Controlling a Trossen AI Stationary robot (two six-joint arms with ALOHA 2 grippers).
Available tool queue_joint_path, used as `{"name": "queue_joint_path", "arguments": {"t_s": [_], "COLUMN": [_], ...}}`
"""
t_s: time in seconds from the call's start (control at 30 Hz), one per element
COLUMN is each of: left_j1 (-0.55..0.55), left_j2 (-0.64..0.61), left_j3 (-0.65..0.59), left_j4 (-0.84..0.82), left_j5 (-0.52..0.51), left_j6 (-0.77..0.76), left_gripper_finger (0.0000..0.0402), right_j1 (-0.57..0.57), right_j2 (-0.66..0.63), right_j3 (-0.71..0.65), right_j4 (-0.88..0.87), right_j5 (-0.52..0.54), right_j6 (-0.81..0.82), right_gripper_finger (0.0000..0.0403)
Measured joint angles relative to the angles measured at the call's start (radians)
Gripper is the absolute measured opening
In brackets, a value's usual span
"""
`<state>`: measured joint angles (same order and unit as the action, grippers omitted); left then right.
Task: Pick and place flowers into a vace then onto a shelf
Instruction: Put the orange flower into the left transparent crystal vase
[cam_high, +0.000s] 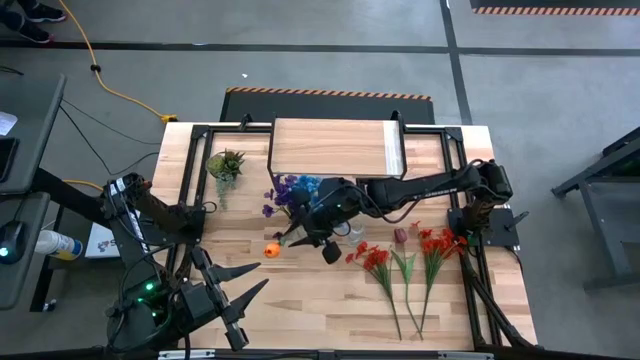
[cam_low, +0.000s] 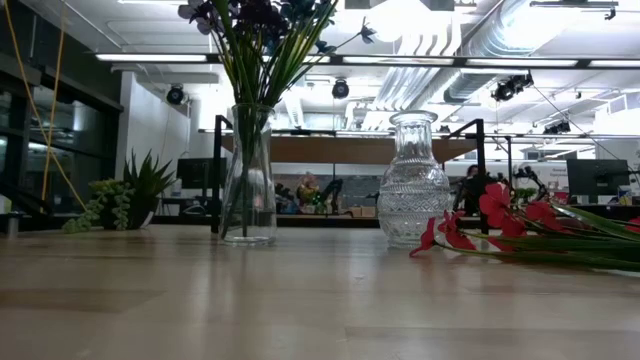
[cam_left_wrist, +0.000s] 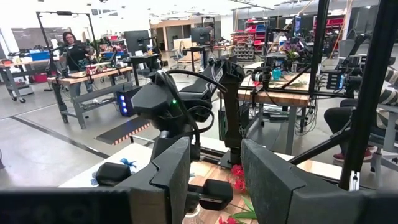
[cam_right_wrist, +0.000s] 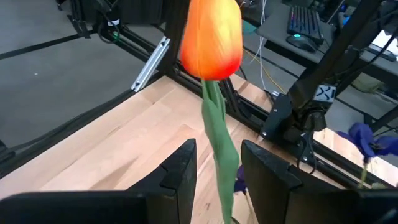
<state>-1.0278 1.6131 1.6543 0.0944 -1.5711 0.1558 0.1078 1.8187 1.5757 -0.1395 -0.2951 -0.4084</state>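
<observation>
R pincer (cam_right_wrist: 216, 165) open around orange flower's stem; light, floppy, hold low. L pincer (cam_high: 243, 283) part open, idle at counter (cam_high: 300, 300) edge.

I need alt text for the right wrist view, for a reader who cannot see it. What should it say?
An orange tulip on a green stem rises between the right gripper's two dark fingers, which close in on the stem. Below lies the wooden tabletop, with black frame parts and a blue flower at its far edge.
</observation>
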Motion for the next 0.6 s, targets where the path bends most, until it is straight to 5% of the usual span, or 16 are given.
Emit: {"name": "queue_joint_path", "arguments": {"t_s": [0.6], "left_j1": [0.000], "left_j2": [0.000], "left_j3": [0.000], "left_j4": [0.000], "left_j5": [0.000], "left_j6": [0.000], "left_gripper_finger": [0.0177], "right_j1": [0.023], "right_j2": [0.000], "right_j3": [0.000], "right_j4": [0.032], "right_j5": [0.063], "right_j6": [-0.039], "right_gripper_finger": [0.0117]}}
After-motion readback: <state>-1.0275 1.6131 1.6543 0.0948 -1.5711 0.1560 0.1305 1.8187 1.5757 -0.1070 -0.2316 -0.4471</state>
